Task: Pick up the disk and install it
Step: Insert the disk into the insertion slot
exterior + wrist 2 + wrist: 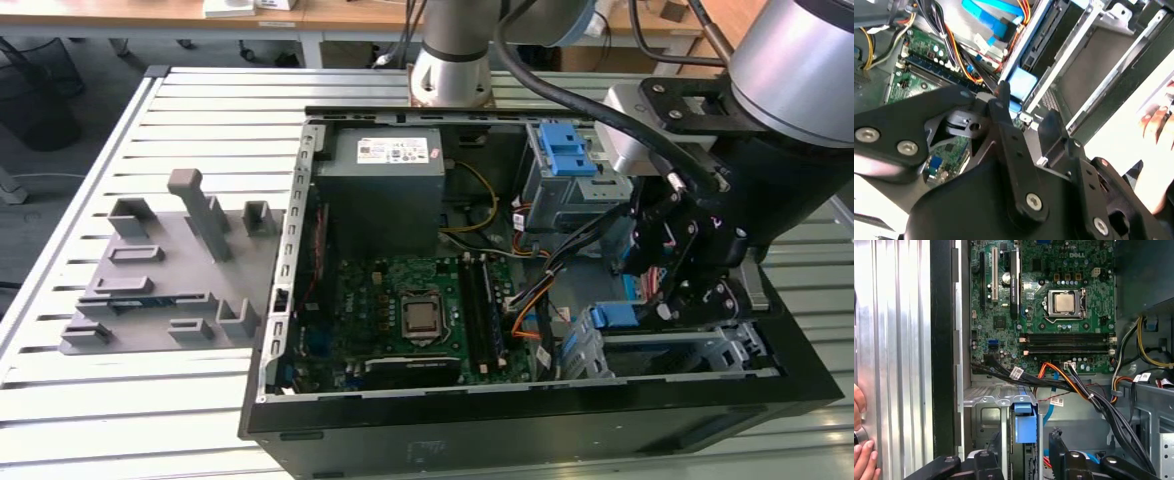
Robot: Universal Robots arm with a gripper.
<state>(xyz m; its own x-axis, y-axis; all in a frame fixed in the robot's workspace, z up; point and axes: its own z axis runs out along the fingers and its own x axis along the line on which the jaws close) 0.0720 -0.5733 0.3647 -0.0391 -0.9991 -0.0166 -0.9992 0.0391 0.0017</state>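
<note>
The disk stands edge-on inside the metal drive cage (727,352) at the front corner of the open computer case, on the exterior view's right. Its blue end handle (615,317) (1025,423) (1022,84) sticks out of the slot toward the motherboard. My gripper (674,300) (1026,442) (1025,109) hovers right at that handle, with one black finger on either side of it. The fingers stand wider than the handle, open, with a gap showing beside it in the first wrist view. The disk's body is hidden within the cage.
Orange, black and blue cables (1079,385) run past the cage. The motherboard (414,310), the grey power supply (387,185) and a blue latch bracket (567,150) fill the case. A grey fixture (160,280) lies on the slatted table. A person's hand (861,455) (1154,120) rests beside the case.
</note>
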